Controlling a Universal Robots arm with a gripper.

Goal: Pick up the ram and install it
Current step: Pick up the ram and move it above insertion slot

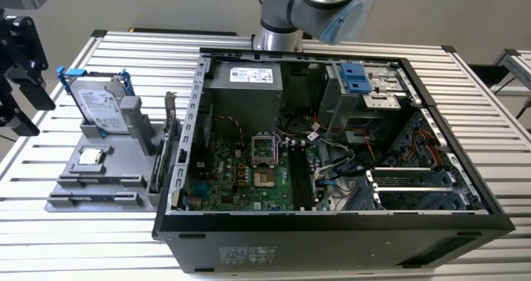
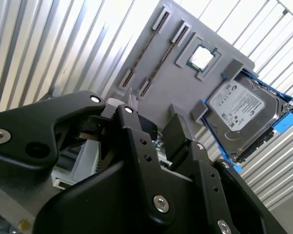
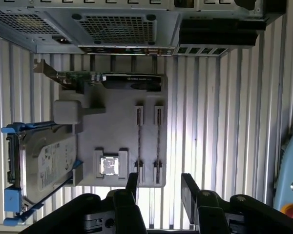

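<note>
One slatted metal table [image 1: 498, 138] bears the grey tray [image 1: 120, 169] (ram [image 3: 139, 141] slotted on edge).

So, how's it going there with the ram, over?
Gripper open, empty, short of the tray. Two ram sticks sit in tray slots, untouched. Nothing between gripper and sticks.
</note>
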